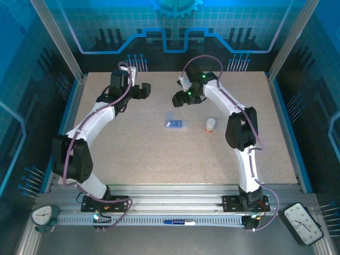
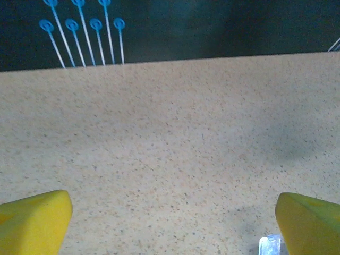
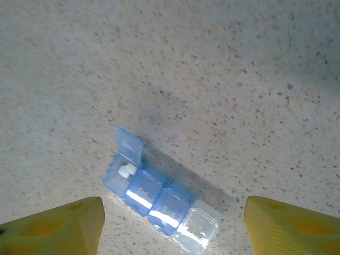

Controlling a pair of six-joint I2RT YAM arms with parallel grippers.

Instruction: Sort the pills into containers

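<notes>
the pill box (image 1: 176, 121) lies mid-counter (image 1: 133, 154), one end lid up over a white pill (image 3: 126, 171). the orange bottle (image 1: 211, 125) stands just right of the box. beyond the box the right end effector (image 1: 177, 99) hovers spread, pinching nothing. beyond and left of the box, the left end effector (image 1: 144, 90) is spread wide, empty.

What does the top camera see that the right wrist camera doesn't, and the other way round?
From above: the orange bottle with a white cap standing beside the pill box, the left arm, the right arm, a round clock and a black-rimmed clock. From the right wrist, close up: the end lid flipped up, with a white pill in that compartment. Both: the blue pill box lying on the speckled table.
</notes>
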